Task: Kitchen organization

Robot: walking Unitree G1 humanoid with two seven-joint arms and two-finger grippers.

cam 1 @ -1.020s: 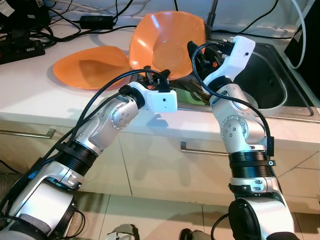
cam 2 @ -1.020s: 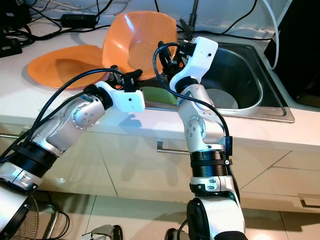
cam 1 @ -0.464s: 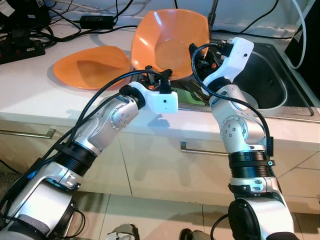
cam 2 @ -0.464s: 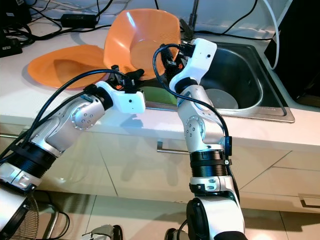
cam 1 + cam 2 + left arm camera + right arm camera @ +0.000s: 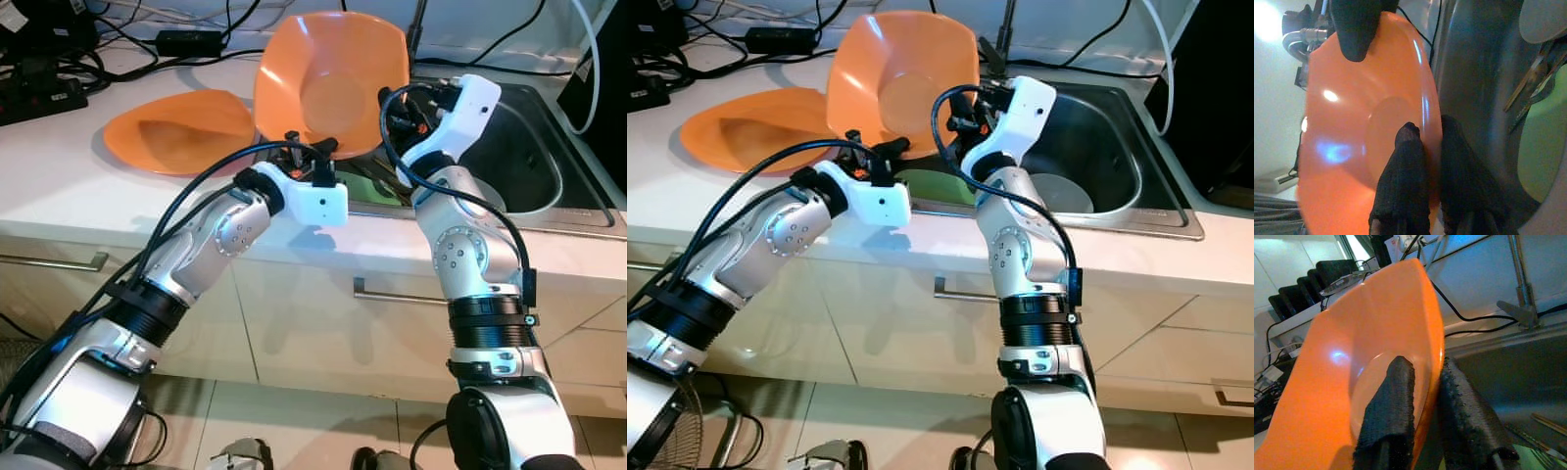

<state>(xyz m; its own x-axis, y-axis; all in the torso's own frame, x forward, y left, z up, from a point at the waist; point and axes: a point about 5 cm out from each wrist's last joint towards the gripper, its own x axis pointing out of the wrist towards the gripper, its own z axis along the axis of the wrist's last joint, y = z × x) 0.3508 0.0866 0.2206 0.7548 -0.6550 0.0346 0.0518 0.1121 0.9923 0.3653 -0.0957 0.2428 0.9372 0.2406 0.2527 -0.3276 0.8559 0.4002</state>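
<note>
Both our grippers, left gripper (image 5: 1432,147) and right gripper (image 5: 1422,382), pinch the rim of a glossy orange bowl (image 5: 331,83), holding it tipped on edge above the counter (image 5: 59,166) beside the steel sink (image 5: 534,162); a second orange bowl (image 5: 176,137) lies nearby.

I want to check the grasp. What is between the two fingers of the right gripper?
The rim of the orange bowl. In the right wrist view the right gripper has one finger inside the bowl and one behind its edge.
</note>
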